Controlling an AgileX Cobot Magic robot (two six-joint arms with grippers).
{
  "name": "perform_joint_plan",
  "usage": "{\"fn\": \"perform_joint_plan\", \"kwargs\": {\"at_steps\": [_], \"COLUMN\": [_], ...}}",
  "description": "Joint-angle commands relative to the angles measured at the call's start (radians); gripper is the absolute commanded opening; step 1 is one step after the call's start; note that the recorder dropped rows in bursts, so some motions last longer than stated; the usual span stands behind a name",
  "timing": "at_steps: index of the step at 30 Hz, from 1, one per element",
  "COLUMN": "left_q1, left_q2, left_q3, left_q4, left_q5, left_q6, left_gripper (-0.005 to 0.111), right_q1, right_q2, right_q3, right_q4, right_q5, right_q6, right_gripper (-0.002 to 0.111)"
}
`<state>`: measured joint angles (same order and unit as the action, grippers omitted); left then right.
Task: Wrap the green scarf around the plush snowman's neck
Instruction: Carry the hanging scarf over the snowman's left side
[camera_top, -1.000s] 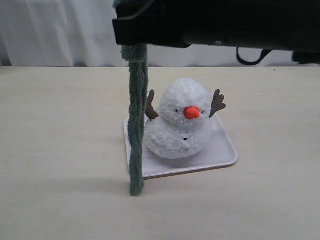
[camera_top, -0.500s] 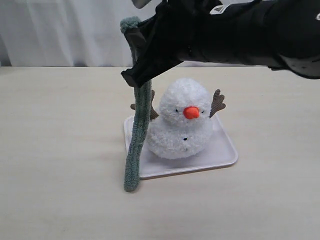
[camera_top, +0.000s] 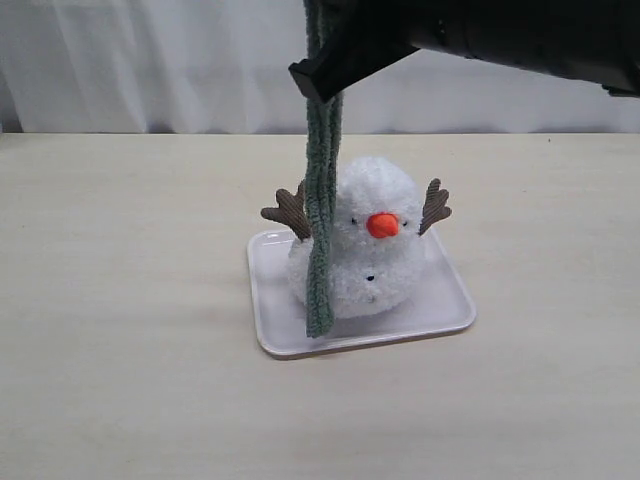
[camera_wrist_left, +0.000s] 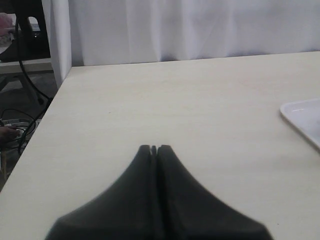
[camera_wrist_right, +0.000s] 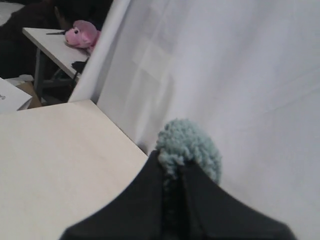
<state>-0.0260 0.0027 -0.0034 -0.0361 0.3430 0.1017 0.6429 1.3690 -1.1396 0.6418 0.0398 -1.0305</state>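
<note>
Delivery is the step in hand: the right gripper (camera_top: 318, 78) reaches across from the right of the exterior view and is clamped on the green scarf (camera_top: 322, 200) near one end, a rounded tuft of which pokes out past the closed fingertips in the right wrist view; the rest of the strip hangs straight down, doubled on itself, in front of the plush snowman (camera_top: 378, 262); its lower end dangles over the white tray (camera_top: 445, 312) on which the toy sits; whether the fabric touches the fluff or merely hangs before it cannot be told; the snowman's neck (camera_top: 388, 250) is bare, so no wrapping is done yet; the left gripper (camera_wrist_left: 154, 149) has its jaws pressed together on nothing and hovers over the table (camera_top: 120, 300), off to the side of the tray; the next move, as I judge it, calls for laying the hanging strip against the neck and leading the held end around behind the head; the free tail probably needs pinning or catching by the idle arm, else the limp fabric may slide off the round body; the light toy may also tip or shift on the smooth tray if the scarf drags on it.
</note>
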Motion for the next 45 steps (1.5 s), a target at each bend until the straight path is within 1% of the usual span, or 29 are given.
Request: {"fn": "perform_joint_plan", "kwargs": {"at_steps": [1,2,7,9,13,17,23,29,34,36,41,45], "left_q1": [0.001,0.001,0.001,0.001,0.001,0.001,0.001,0.001,0.001,0.001,0.001,0.001], "left_q2": [-0.003,-0.003,-0.003,-0.003,-0.003,-0.003,-0.003,-0.003,-0.003,-0.003,-0.003,-0.003], "left_q3": [0.003,0.003,0.003,0.003,0.003,0.003,0.003,0.003,0.003,0.003,0.003,0.003], "left_q4": [-0.001,-0.001,-0.001,-0.001,-0.001,-0.001,-0.001,-0.001,-0.001,-0.001,-0.001,-0.001], "left_q5": [-0.011,-0.011,-0.011,-0.011,-0.011,-0.011,-0.011,-0.011,-0.011,-0.011,-0.011,-0.011], "left_q6": [0.002,0.002,0.002,0.002,0.002,0.002,0.002,0.002,0.002,0.002,0.002,0.002], "left_gripper": [0.0,0.0,0.0,0.0,0.0,0.0,0.0,0.0,0.0,0.0,0.0,0.0], "right_q1": [-0.055,-0.064,-0.064,-0.064,-0.064,-0.047,-0.036,-0.036,-0.036,-0.036,-0.036,-0.036], "right_q2": [0.034,0.047,0.096,0.128,0.187,0.192,0.192,0.192,0.186,0.186,0.186,0.186], "right_q3": [0.003,0.003,0.003,0.003,0.003,-0.023,-0.036,-0.063,-0.071,-0.072,-0.115,-0.134], "right_q4": [0.002,0.002,0.002,0.002,0.002,0.002,0.002,0.002,0.002,0.002,0.002,0.002], "right_q5": [-0.01,-0.013,-0.027,-0.054,-0.1,-0.116,-0.144,-0.139,-0.139,-0.118,0.013,0.04], "right_q6": [0.026,0.056,0.066,0.111,0.11,0.164,0.169,0.29,0.292,0.292,0.293,0.28], "right_gripper": [0.004,0.004,0.004,0.004,0.004,0.004,0.004,0.004,0.004,0.004,0.004,0.004]}}
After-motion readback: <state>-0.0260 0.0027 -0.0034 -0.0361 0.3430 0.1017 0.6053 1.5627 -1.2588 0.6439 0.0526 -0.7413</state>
